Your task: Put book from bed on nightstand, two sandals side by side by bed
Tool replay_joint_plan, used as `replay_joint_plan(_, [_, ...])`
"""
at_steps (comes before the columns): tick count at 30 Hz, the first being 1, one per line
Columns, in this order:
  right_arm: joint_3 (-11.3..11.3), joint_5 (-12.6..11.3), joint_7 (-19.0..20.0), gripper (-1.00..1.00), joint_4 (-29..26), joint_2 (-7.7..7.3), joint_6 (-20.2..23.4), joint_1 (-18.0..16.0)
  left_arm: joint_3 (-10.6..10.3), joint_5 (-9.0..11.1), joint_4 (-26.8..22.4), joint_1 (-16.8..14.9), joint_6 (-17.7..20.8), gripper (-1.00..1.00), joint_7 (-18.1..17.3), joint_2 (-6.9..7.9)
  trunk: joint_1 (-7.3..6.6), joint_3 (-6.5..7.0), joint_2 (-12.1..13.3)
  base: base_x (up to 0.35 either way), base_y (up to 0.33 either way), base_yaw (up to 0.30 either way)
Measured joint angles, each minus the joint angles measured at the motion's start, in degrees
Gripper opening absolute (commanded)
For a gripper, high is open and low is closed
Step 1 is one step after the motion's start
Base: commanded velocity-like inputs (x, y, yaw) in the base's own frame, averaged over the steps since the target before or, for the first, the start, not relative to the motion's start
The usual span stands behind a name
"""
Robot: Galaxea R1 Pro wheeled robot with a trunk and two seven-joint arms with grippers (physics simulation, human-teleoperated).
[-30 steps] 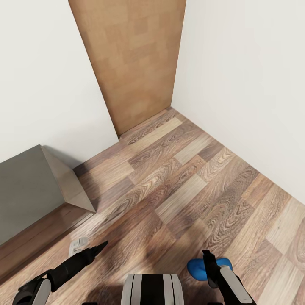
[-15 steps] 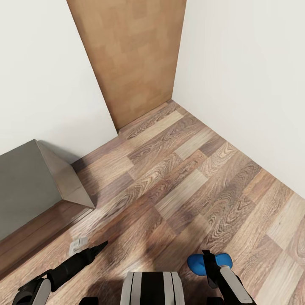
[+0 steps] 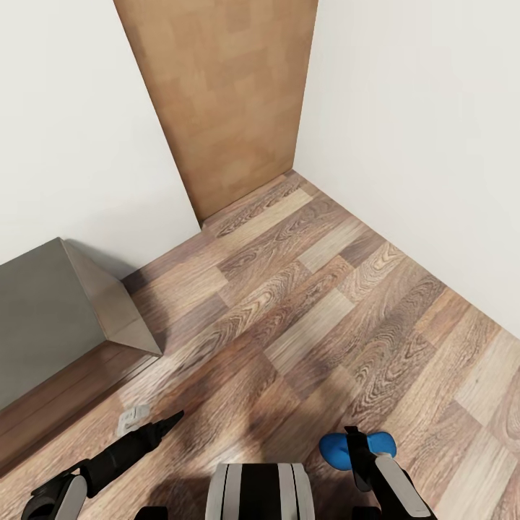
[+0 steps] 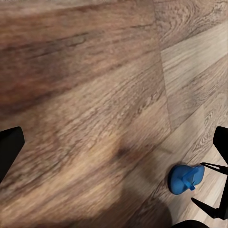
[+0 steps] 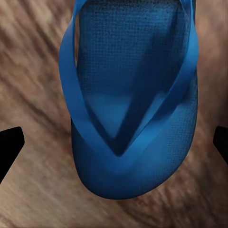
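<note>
We face a room corner where white walls meet a tan wooden door (image 3: 231, 101), with the grey corner of the bed (image 3: 50, 318) at our left on the wood-plank floor (image 3: 303, 310). Our right pincer (image 5: 114, 142) hangs directly over one blue sandal (image 5: 130, 102) lying flat on the floor just ahead of our base, its fingertips (image 5: 9, 142) spread wide to either side of the sole and touching nothing. Our left pincer (image 4: 114, 142) is also spread open above bare planks, with the sandal well off to its side.
</note>
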Motion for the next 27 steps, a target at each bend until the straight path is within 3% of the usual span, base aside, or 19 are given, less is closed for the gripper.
replay_joint_plan(21, [0.0, 0.0, 0.0, 1.0, 0.0, 0.0, 0.01, 0.0, 0.0, 0.0, 0.0, 0.0, -0.02, 1.0, 0.0, -0.02, 0.0, 0.0, 0.0, 0.01, 0.0, 0.0])
replay_joint_plan(27, [0.0, 0.0, 0.0, 1.0, 0.0, 0.0, 0.0, 0.0, 0.0, 0.0, 0.0, 0.0, -0.02, 1.0, 0.0, -0.01, 0.13, -1.11, -0.07, 0.0, 0.0, 0.0])
